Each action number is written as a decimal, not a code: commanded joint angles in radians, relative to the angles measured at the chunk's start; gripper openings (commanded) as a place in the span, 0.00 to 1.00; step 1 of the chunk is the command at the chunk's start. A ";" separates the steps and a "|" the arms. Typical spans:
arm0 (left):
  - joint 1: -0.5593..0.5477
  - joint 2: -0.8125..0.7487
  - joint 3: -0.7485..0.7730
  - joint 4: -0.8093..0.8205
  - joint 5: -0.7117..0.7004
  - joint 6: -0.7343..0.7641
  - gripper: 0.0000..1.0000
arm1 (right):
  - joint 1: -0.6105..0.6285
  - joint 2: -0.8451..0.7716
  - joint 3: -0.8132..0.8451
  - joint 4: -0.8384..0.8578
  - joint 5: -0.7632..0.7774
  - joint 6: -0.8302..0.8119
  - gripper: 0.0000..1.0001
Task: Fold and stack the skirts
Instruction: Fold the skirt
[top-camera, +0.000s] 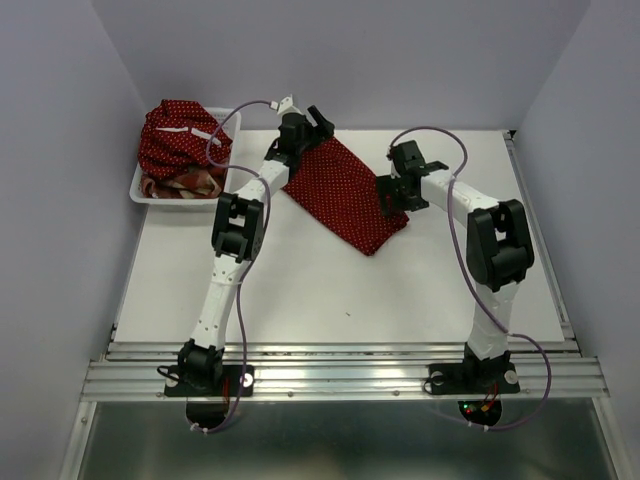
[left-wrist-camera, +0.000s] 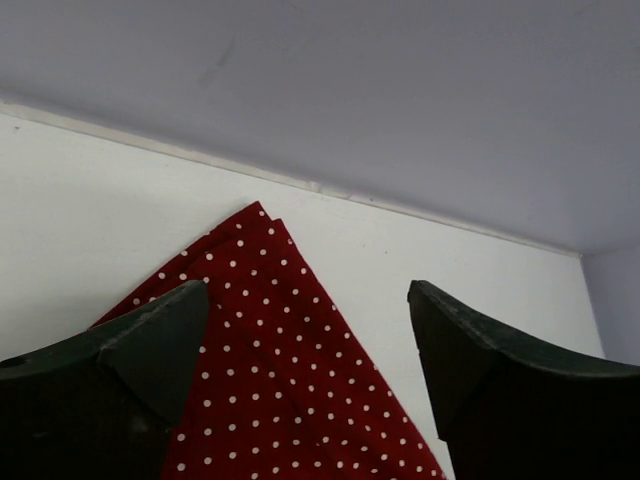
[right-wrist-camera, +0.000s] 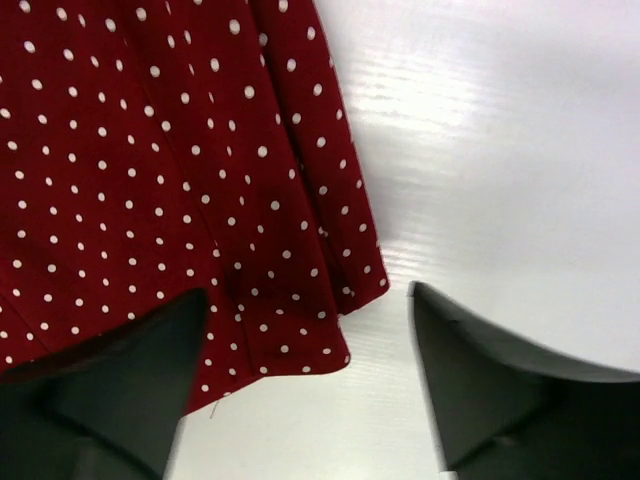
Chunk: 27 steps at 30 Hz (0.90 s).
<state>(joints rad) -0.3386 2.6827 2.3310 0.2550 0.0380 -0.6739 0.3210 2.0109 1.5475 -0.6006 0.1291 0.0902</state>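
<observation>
Red cloth with small white dots lies flat on the white worktop (top-camera: 300, 290). This is the folded dotted skirt (top-camera: 345, 195). It is long and narrow, and its long way runs on a slant, from the far left to the near right. One short end is close to the back wall (left-wrist-camera: 400, 90). The other short end points at the near right.

The left end effector (left-wrist-camera: 308, 295) hangs over the far end of that skirt. Its two fingers (left-wrist-camera: 130, 360) are wide apart and hold nothing. One is over the cloth and the other is over bare worktop.

The right end effector (right-wrist-camera: 310, 295) is at the skirt's right edge, by a corner. Its fingers (right-wrist-camera: 500, 390) are also apart, with nothing between them.

At the far left stands a white basket (top-camera: 140, 190). A second dotted skirt (top-camera: 180, 135) is bunched up on top in it. A checked skirt (top-camera: 185, 182) peeks out under that one.
</observation>
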 joint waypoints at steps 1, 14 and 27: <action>-0.002 -0.105 0.027 0.035 0.017 0.020 0.99 | -0.005 -0.084 0.068 0.012 0.050 0.011 1.00; 0.006 -0.472 -0.302 -0.180 -0.027 0.218 0.99 | -0.005 -0.277 -0.148 0.068 -0.350 0.088 1.00; 0.064 -0.434 -0.288 -0.554 -0.187 0.294 0.99 | -0.005 -0.342 -0.339 0.127 -0.355 0.201 1.00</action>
<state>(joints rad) -0.2871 2.2440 2.0480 -0.2314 -0.0929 -0.4080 0.3210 1.7130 1.2034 -0.5407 -0.2012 0.2386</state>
